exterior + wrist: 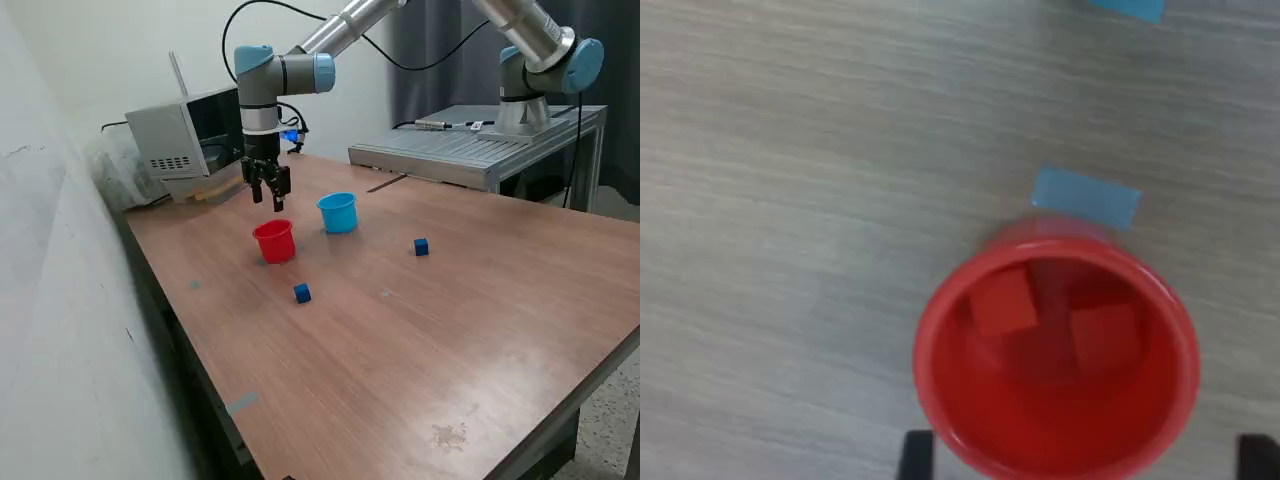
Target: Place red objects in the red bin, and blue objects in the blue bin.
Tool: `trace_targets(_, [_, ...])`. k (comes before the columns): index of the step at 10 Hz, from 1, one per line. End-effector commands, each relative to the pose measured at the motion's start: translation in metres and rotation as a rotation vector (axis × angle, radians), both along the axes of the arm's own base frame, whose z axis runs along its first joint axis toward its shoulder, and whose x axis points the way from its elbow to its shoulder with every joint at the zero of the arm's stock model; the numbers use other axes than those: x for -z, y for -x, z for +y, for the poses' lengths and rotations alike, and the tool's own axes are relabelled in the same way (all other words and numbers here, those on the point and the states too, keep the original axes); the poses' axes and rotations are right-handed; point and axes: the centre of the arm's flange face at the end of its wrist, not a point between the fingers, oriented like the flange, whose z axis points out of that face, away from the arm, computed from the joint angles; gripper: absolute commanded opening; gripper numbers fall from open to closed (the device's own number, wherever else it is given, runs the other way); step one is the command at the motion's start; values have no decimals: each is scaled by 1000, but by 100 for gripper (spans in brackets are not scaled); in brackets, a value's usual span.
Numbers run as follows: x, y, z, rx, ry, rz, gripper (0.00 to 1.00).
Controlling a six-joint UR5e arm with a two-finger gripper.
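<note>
Exterior view: my fingers (277,198) hang spread and empty just above the small bright red plastic bucket (274,241), holding both tiny red cubes (1004,301). Nearest small dark blue cube (302,292) lies on the wooden desk (420,340), lower right of them.

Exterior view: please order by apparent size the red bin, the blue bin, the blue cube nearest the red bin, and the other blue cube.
1. Red bin and blue bin: they look alike, so no ranking.
2. Near blue cube and far blue cube: both tiny and about equal; camera nearness makes any difference unsure.
</note>
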Motion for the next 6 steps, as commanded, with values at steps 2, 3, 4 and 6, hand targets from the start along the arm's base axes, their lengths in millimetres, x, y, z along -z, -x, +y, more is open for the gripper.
trace_targets(2, [-21,-1,-61,-21,6,18,100])
trace_targets(3, [-19,-4,-87,-53,7,3,100])
trace_targets(4, [-1,-20,-115,-56,11,-51,100])
trace_targets(6, [-36,-80,-124,154,45,-52,100])
